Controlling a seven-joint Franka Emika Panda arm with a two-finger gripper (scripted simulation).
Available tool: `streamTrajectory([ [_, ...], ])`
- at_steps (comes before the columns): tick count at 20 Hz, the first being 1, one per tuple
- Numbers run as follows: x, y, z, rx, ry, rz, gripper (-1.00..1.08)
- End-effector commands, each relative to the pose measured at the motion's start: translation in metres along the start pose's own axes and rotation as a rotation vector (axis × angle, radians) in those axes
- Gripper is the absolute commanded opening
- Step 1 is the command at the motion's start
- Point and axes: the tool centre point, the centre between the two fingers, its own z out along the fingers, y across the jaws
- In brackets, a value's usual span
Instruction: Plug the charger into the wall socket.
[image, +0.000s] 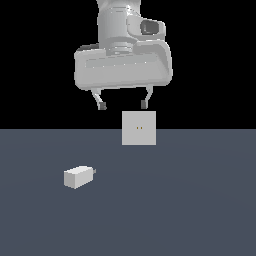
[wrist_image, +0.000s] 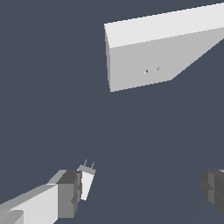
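The charger (image: 78, 176), a small off-white block with thin prongs on its end toward the exterior view's right, lies on the floor at the exterior view's left. The wall socket (image: 138, 128), an upright square plate with two tiny orange-brown holes, stands further back near the middle. My gripper (image: 123, 105) hangs open in the air above and just in front of the socket, far from the charger, with nothing between its fingers. In the wrist view the socket (wrist_image: 144, 65) shows as a slanted plate, and the charger (wrist_image: 86, 181) peeks out from behind one finger (wrist_image: 65, 192).
A flat dark grey-blue floor (image: 190, 200) carries both objects. Black background lies behind the socket.
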Motion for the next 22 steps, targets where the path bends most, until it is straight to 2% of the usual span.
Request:
streamTrajectory([
  [1, -0.009, -0.006, 0.006, -0.004, 0.021, 0.028, 1.00],
  [22, -0.053, -0.048, 0.052, -0.046, 0.163, 0.218, 1.00],
])
